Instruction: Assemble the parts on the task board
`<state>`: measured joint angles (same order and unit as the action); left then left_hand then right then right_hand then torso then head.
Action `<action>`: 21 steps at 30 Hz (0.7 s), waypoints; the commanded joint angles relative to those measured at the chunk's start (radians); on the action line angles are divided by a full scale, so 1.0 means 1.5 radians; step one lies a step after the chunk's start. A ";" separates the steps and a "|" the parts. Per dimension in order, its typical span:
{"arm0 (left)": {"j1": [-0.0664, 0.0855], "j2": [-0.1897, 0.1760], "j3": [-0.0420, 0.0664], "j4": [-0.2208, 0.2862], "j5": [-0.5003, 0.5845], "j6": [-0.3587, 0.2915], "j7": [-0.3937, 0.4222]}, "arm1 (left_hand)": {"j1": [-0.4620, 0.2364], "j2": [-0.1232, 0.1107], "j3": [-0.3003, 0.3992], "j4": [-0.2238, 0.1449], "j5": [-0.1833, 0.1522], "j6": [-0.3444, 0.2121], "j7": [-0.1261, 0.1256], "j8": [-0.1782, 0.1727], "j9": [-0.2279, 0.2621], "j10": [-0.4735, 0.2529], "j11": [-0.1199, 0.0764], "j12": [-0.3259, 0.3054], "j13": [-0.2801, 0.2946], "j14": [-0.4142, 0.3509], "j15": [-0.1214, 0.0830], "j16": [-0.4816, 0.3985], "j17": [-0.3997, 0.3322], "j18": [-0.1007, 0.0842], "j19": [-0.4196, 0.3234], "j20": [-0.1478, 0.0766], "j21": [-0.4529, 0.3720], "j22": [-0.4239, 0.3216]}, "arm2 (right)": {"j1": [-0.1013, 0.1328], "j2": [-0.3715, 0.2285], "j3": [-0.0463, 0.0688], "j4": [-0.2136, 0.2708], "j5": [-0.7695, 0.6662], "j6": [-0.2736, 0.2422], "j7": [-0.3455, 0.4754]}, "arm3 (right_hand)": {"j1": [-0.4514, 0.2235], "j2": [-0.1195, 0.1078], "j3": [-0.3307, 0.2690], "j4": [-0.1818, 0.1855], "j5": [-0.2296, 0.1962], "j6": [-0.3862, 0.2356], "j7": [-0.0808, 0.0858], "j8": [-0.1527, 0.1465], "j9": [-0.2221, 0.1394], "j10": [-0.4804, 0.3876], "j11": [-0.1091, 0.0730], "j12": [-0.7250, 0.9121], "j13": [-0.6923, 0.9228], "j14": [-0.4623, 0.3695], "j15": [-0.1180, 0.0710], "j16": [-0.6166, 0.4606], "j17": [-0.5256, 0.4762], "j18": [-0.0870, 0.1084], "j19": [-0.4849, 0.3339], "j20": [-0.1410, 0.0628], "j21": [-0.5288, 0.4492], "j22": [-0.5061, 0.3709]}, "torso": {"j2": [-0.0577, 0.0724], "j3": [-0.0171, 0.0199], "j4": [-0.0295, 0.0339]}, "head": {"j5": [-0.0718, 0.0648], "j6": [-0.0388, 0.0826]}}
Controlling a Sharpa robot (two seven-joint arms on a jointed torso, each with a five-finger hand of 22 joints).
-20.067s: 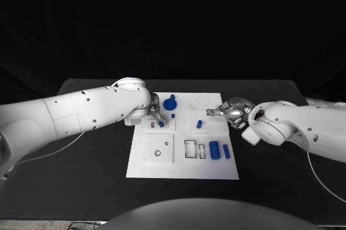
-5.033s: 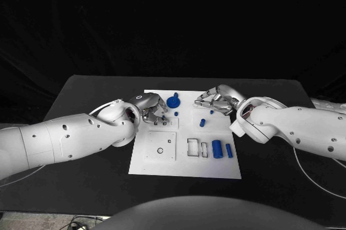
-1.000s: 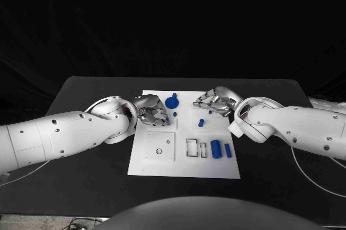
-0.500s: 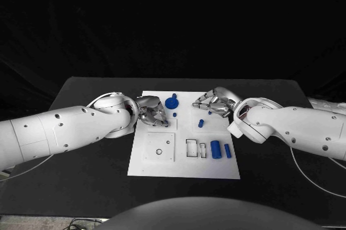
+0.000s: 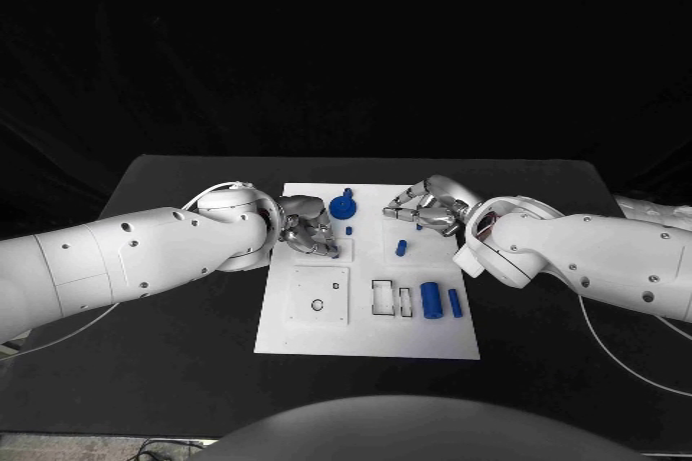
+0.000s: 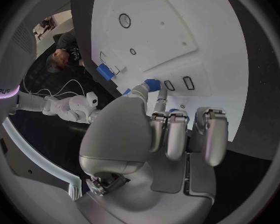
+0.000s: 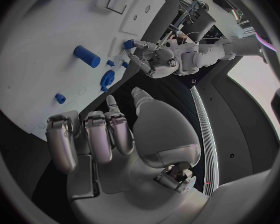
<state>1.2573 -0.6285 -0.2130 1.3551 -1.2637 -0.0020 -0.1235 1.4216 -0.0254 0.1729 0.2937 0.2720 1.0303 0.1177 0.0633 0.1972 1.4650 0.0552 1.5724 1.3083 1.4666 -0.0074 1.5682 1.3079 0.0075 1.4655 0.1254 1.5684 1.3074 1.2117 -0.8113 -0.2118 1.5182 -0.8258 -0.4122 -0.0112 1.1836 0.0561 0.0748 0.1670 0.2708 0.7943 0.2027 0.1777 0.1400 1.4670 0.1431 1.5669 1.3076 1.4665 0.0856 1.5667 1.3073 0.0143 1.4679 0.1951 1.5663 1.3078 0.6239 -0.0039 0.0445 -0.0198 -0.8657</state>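
- Board (image 5: 368, 321): white plate, mid-table (image 5: 173, 321), long side running 3–9 in head view.
- L hand (image 5: 309, 228): over board's left edge, approx 10 o'clock from board centre. Fingers curled in; wrist view shows a small blue part (image 6: 152, 84) at the thumb tip, just over the board (image 6: 196, 40). Pinched or only touching – can't tell.
- R hand (image 5: 427, 209): over board's upper right, approx 1 o'clock from centre. Fingers (image 7: 96, 134) bent and bunched, nothing seen in them from the wrist cam.
- Round blue piece (image 5: 343, 206) w/ stem: near top edge of board, approx 12 o'clock, between the two hands.
- Tiny blue peg (image 5: 349, 230): just below it, beside L hand's fingertips.
- Short blue cyl. (image 5: 401, 247): right of centre, approx 2 o'clock, lying apart from R hand.
- Fat blue cyl. (image 5: 431, 299) and thin blue bar (image 5: 454, 302): side by side, lower right, approx 4 o'clock, both lengthwise 12–6.
- Raised square block (image 5: 319, 296) w/ a ring hole: lower left, approx 8 o'clock.
- Rect. slots (image 5: 381, 296): between block and fat cyl.
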 commanded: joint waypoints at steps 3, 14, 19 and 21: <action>-0.001 0.003 -0.001 -0.003 0.002 0.028 0.002 | -0.002 0.004 0.006 0.000 0.001 -0.008 -0.001 -0.001 -0.002 0.071 0.000 -0.001 0.175 0.069 0.003 0.002 0.175 -0.005 0.070 0.001 0.002 0.176 | 0.000 0.000 0.000 0.001 -0.007 0.010 0.000 | -0.003 0.005 0.000 0.004 0.003 0.004 0.008 0.004 0.001 0.069 0.003 0.003 0.175 0.070 0.005 0.003 0.176 -0.010 0.069 0.004 0.003 0.175 | 0.000 0.0001 0.0002 | -0.001 0.000; -0.001 0.003 -0.001 -0.006 -0.002 0.014 0.003 | -0.003 0.006 0.009 -0.001 0.001 -0.014 0.000 -0.001 -0.006 0.071 0.001 -0.001 0.175 0.069 0.003 0.002 0.175 -0.005 0.070 0.001 0.002 0.176 | 0.000 0.001 0.000 0.000 -0.007 0.012 -0.001 | -0.003 0.005 0.000 0.004 0.003 0.004 0.008 0.004 0.001 0.069 0.003 0.003 0.175 0.070 0.005 0.003 0.176 -0.010 0.069 0.004 0.003 0.175 | 0.000 0.0000 0.0007 | -0.002 0.001; -0.001 0.003 -0.001 -0.008 -0.004 0.013 0.005 | -0.009 0.008 0.010 0.000 0.000 -0.022 0.001 -0.002 -0.010 0.071 0.002 -0.001 0.175 0.069 0.003 0.002 0.175 -0.005 0.070 0.001 0.002 0.176 | 0.000 0.002 0.000 0.000 -0.007 0.013 -0.001 | -0.004 0.005 0.000 0.004 0.004 0.004 0.008 0.005 0.001 0.069 0.003 0.003 0.175 0.070 0.005 0.003 0.176 -0.010 0.069 0.004 0.003 0.175 | 0.000 -0.0001 0.0006 | -0.002 0.002; -0.001 0.003 -0.001 -0.009 -0.005 0.013 0.005 | -0.013 0.008 0.010 0.000 0.000 -0.024 0.001 -0.001 -0.012 0.071 0.002 -0.001 0.175 0.069 0.004 0.002 0.175 -0.005 0.070 0.001 0.002 0.176 | 0.000 0.002 0.000 0.000 -0.007 0.013 -0.001 | -0.004 0.005 0.000 0.004 0.004 0.004 0.008 0.005 0.001 0.069 0.003 0.003 0.175 0.070 0.005 0.003 0.176 -0.010 0.069 0.004 0.003 0.175 | 0.000 0.0000 0.0004 | -0.003 0.003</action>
<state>1.2573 -0.6259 -0.2138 1.3437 -1.2632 0.0049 -0.1191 1.4107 -0.0171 0.1841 0.2934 0.2720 1.0026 0.1193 0.0629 0.1801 1.4650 0.0552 1.5724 1.3083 1.4666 -0.0074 1.5682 1.3077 0.0075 1.4655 0.1254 1.5684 1.3074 1.2117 -0.8098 -0.2118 1.5177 -0.8262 -0.4085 -0.0130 1.1836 0.0561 0.0748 0.1670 0.2708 0.7943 0.2027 0.1777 0.1408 1.4670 0.1431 1.5669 1.3074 1.4665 0.0856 1.5667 1.3081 0.0143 1.4679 0.1951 1.5663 1.3076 0.6234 -0.0039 0.0451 -0.0230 -0.8624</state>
